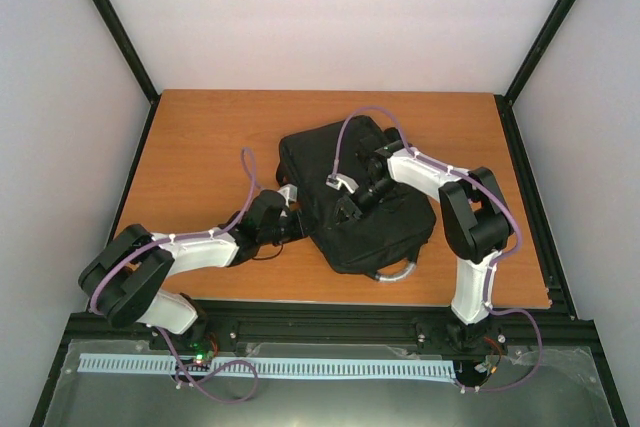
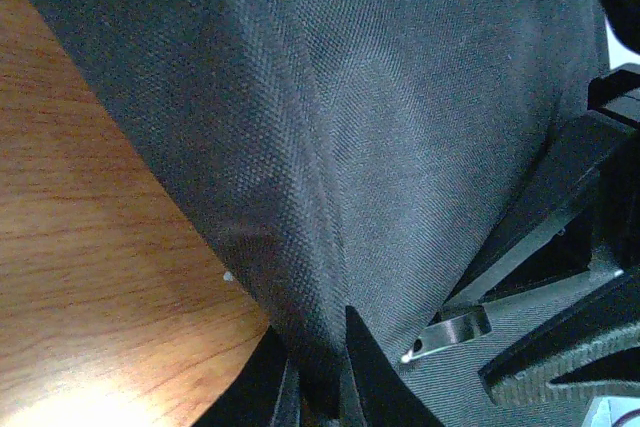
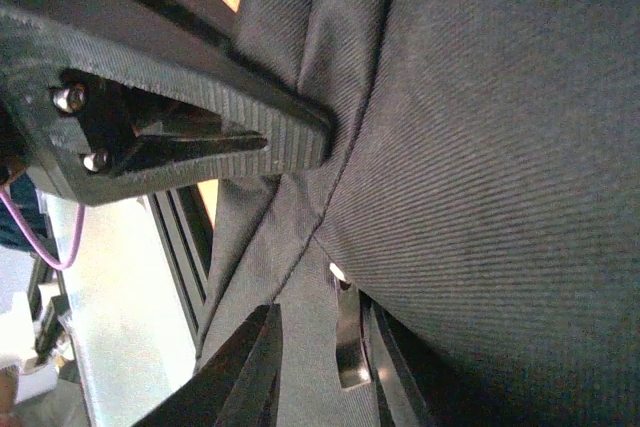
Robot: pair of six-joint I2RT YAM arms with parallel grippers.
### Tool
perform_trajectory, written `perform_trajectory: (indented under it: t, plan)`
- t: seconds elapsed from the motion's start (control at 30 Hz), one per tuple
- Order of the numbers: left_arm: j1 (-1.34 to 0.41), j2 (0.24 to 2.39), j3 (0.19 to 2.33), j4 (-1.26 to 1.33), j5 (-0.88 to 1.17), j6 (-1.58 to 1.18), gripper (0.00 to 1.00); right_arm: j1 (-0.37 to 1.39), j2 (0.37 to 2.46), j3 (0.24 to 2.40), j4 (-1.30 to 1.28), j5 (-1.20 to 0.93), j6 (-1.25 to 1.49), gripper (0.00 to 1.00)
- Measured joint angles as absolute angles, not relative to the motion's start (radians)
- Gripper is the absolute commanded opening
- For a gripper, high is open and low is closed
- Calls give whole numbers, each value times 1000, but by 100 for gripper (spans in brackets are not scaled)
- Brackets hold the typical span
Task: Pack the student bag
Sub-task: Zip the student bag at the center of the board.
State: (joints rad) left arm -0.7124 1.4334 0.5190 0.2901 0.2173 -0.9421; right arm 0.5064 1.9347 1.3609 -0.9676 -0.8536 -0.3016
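The black student bag [image 1: 392, 235] lies in the middle of the wooden table [image 1: 200, 147], its grey loop handle [image 1: 396, 272] towards the near edge. My left gripper [image 1: 291, 220] is at the bag's left edge. In the left wrist view it [image 2: 315, 335] is shut on a pinched fold of the bag's fabric [image 2: 380, 127]. My right gripper [image 1: 351, 209] is on top of the bag. In the right wrist view it [image 3: 320, 315] is open, with a silver zip pull [image 3: 348, 342] between the fingers, close to the right one. The pull also shows in the left wrist view [image 2: 450, 332].
A black rail [image 1: 330, 322] runs along the table's near edge by the arm bases. White walls with black frame posts [image 1: 115, 27] stand round the table. The right gripper's ribbed fingers [image 2: 540, 237] sit close to my left gripper.
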Motion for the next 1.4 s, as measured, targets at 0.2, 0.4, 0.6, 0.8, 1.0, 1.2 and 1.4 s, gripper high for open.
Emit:
perform_trajectory:
  t: [0.2, 0.4, 0.6, 0.8, 1.0, 1.2, 1.4]
  plan:
    - [-720, 1433, 519, 291, 214, -942, 1, 507, 1935, 1361, -952, -849, -294, 3]
    - [-721, 1433, 519, 290, 210, -938, 1, 509, 1934, 1358, -944, -838, -287, 3]
    - [-726, 1433, 519, 286, 202, -935, 1, 511, 1902, 1338, -928, -787, -290, 3]
    - [-736, 1420, 519, 286, 197, -935, 1, 500, 1855, 1312, -925, -755, -306, 3]
    - [-738, 1407, 517, 282, 185, -935, 1, 437, 1831, 1304, -959, -745, -341, 3]
    - [-738, 1404, 513, 279, 177, -934, 1, 327, 1805, 1304, -1014, -721, -388, 3]
    - [-738, 1404, 513, 278, 171, -930, 1, 213, 1798, 1304, -1061, -722, -448, 3]
